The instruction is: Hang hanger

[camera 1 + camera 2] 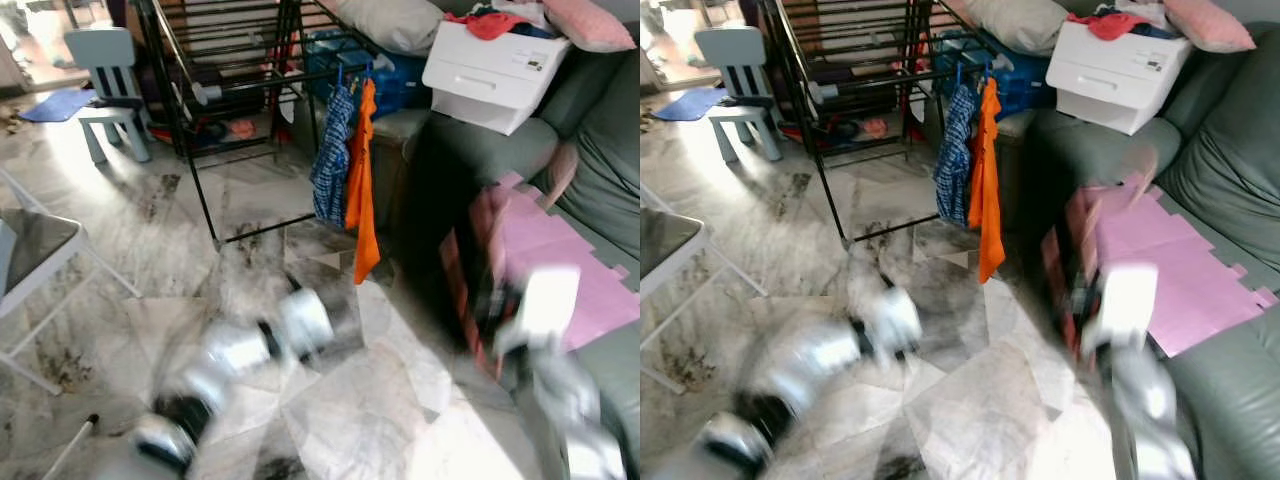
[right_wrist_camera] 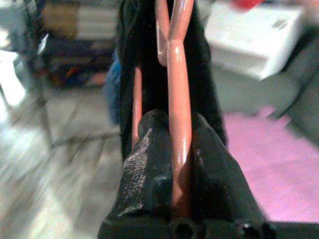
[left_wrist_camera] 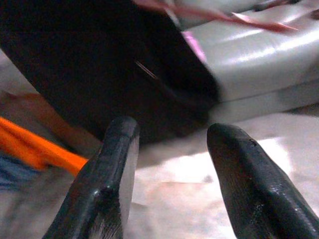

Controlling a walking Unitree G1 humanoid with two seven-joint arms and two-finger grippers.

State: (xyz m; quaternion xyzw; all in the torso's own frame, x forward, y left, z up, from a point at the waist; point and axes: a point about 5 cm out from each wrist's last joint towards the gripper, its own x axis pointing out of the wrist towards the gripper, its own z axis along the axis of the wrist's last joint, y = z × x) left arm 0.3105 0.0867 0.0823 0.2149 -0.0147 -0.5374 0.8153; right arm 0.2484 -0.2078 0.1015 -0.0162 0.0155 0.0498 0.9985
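Both silver arms blur low and near: the right gripper (image 2: 180,149) pinches a pink hanger (image 2: 178,94) with a dark cloth on it, and the left gripper's (image 3: 172,164) fingers are spread with nothing between them. Far ahead and a bit left stands the black drying rack (image 1: 250,90), where a blue shirt (image 1: 329,160) and an orange shirt (image 1: 361,185) hang. Off to the right, the grey sofa (image 1: 1230,170) holds a pink mat (image 1: 1180,270).

Bright daylight, glare on floor (image 1: 400,420), arms motion-blurred
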